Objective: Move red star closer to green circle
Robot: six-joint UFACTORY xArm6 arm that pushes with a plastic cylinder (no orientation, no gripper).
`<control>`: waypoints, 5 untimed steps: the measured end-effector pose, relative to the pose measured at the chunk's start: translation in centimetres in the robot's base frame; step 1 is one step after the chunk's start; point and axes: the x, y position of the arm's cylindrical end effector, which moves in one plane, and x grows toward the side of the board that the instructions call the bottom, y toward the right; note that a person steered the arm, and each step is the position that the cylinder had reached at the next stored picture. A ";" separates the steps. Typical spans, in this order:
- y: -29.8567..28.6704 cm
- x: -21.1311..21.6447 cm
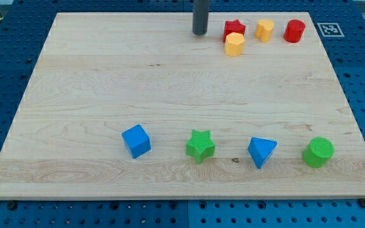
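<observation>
One push pending: my tip (200, 32) sits left of red star (234, 28), correct side; green circle (318, 152) well apart at bottom right. No jaws.

Yellow block (234, 44) tight against red star (234, 28), wide bare board (170, 95) down to green circle (318, 152)

Blue cube (136, 140), green star (200, 145) and blue triangle (261, 151) line the board's bottom.

One high front view, tilted down, whole board (170, 95) framed
</observation>
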 end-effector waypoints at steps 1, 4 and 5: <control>2.0 -3.4; 12.2 5.6; 14.7 7.2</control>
